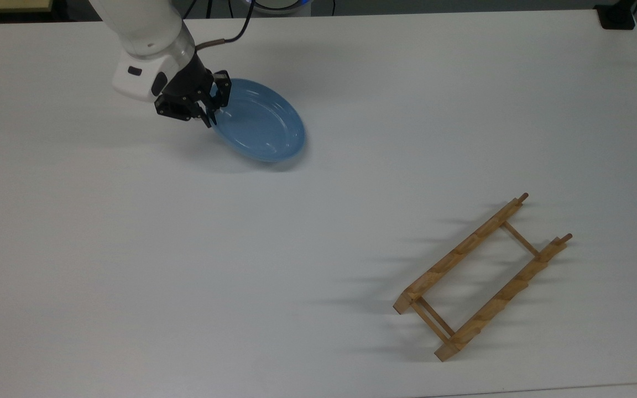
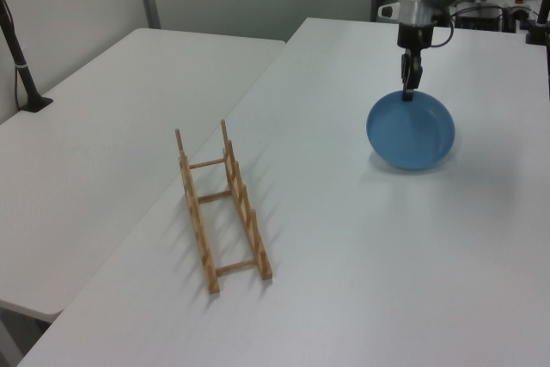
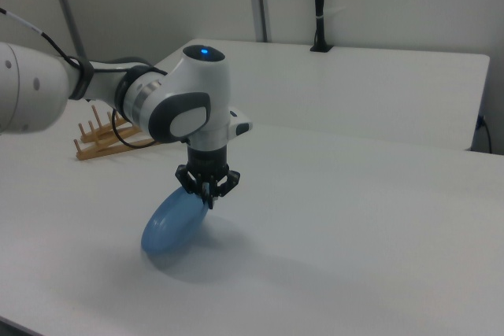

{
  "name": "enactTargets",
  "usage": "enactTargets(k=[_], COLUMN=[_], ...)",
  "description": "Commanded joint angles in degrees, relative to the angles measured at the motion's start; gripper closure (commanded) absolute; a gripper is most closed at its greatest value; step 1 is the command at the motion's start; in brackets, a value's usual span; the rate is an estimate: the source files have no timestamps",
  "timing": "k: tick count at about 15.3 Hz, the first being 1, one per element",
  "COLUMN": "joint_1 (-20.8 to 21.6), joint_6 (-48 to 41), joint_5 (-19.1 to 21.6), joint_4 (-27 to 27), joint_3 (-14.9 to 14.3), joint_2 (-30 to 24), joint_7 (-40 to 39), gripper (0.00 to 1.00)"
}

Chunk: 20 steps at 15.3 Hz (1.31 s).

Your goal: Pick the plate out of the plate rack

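Note:
The light-blue plate [image 1: 260, 129] hangs tilted by its rim from my gripper [image 1: 212, 113], which is shut on it at the top view's upper left. Its lower edge sits at or just above the white table [image 1: 186, 249]; contact cannot be told. In the left view the plate [image 2: 412, 133] is at the right with the gripper [image 2: 409, 92] on its far rim. The right view shows the plate [image 3: 169, 224] slanting down from the gripper [image 3: 208, 193]. The wooden plate rack [image 1: 481, 277] stands bare at the top view's lower right, also in the left view [image 2: 222, 209] and the right view [image 3: 106, 138].
A second white table [image 2: 94, 161] adjoins on the left view's left, with a black pole [image 2: 19, 58] clamped at its edge. A black clamp base [image 1: 616, 15] sits at the top view's upper right corner. A pole [image 3: 318, 5] rises at the back in the right view.

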Motion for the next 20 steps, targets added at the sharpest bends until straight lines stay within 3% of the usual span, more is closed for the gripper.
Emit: enactTargets(k=[1, 3, 4, 5, 7, 13, 20], joint_1=[0.34, 0.16, -0.01, -0.19, -0.28, -0.89, 0.16], joint_6=[6.38, 7.45, 7.28, 7.28, 7.19, 3.61, -18.11], joint_5=[1.63, 1.63, 1.63, 1.63, 1.63, 1.63, 1.36], joint_4=[-3.34, -3.61, -3.52, -3.35, -2.99, -0.81, 14.30], joint_3=[-0.14, -0.14, -0.23, -0.23, -0.23, -0.14, -0.40], joint_2=[0.18, 0.89, 0.89, 0.89, 0.71, -2.00, -7.89], joint_7=[-1.13, -1.13, -1.04, -0.87, -0.78, 2.37, 30.91], gripper=[1.00, 0.97, 0.66, 0.30, 0.00, 0.00, 0.00])
